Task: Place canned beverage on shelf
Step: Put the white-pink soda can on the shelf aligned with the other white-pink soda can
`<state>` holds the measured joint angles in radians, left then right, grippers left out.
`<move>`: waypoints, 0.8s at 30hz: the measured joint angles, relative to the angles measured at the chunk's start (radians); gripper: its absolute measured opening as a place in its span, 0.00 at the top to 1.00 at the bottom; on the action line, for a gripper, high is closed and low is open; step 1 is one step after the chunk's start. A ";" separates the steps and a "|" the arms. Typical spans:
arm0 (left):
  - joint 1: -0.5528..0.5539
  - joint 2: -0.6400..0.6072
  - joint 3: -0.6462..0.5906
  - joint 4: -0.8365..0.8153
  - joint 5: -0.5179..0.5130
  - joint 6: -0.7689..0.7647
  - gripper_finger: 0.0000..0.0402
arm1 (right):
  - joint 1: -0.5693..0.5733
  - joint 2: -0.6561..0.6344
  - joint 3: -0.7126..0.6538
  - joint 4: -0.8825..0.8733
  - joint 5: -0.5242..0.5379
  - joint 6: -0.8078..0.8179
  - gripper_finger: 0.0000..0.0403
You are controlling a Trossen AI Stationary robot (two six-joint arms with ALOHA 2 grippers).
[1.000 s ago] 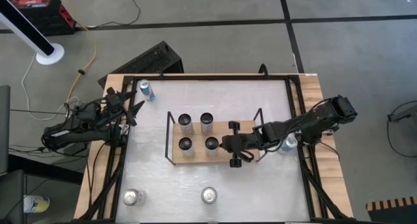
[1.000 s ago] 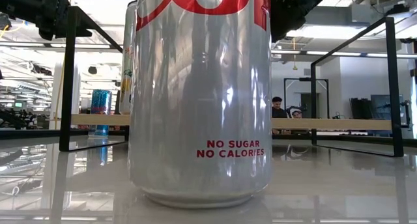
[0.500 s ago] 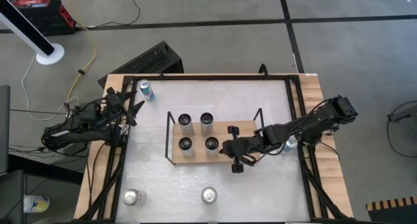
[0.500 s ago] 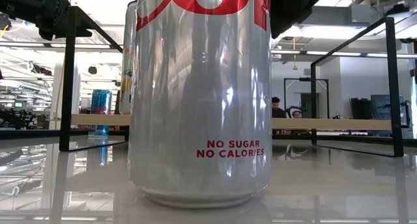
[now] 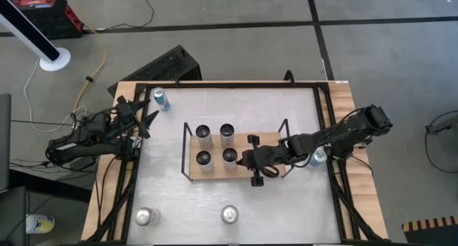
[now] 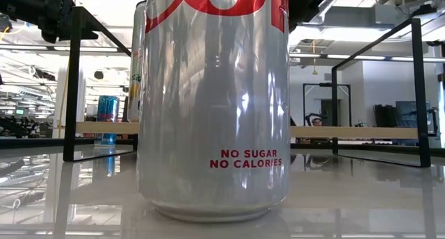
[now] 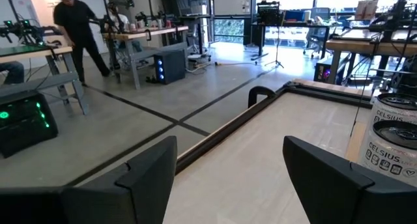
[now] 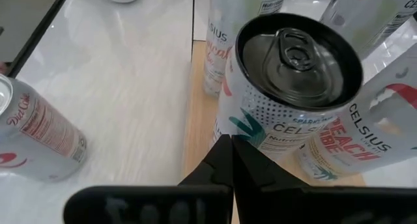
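The shelf (image 5: pixel 266 140), a light-wood board in a black wire frame, lies mid-table with four cans standing on it. My right gripper (image 5: pixel 245 159) is shut, its tips at the near right can (image 5: pixel 229 156), a white Celsius can (image 8: pixel 293 61). My left gripper (image 5: pixel 147 121) is open and empty at the table's left edge, near a blue can (image 5: pixel 162 99); its fingers (image 7: pixel 150 172) stand wide apart. My right gripper meets the near right can's side wall (image 8: pixel 242 129), on the side facing the table's right, below the rim. The shut fingertips (image 8: pixel 228 152) lie against it, coming down at a slant from the table's right. The can stands upright on the shelf board (image 8: pixel 201 107).
Two silver cans (image 5: pixel 147 217) (image 5: pixel 229 214) stand near the table's near edge; the second fills the low view (image 6: pixel 212 100). Another can (image 5: pixel 317 157) stands beside my right arm at the right rail. A black rail frames the table (image 5: pixel 215 84).
My right gripper has swung a little toward the near edge and back, ending slightly farther toward the table's left. The near right can on the shelf has slid a little toward the left with it, staying upright.
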<state>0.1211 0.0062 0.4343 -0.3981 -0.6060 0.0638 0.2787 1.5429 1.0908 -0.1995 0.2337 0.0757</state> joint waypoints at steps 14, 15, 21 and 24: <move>0.000 0.000 0.000 0.000 0.000 0.000 0.34 | 0.045 0.000 0.000 0.057 0.000 0.003 0.95; 0.000 0.000 0.000 0.000 0.000 0.000 0.34 | 0.045 0.000 0.000 0.066 0.000 -0.001 0.95; 0.000 0.000 0.000 0.000 0.000 0.000 0.34 | 0.024 0.000 0.000 0.078 0.001 -0.009 0.95; 0.000 0.000 0.000 0.000 0.000 0.000 0.34 | 0.011 0.000 0.000 0.084 0.001 -0.008 0.95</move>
<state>0.1211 0.0063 0.4343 -0.3981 -0.6060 0.0635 0.2898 1.5429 1.0908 -0.1151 0.2344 0.0673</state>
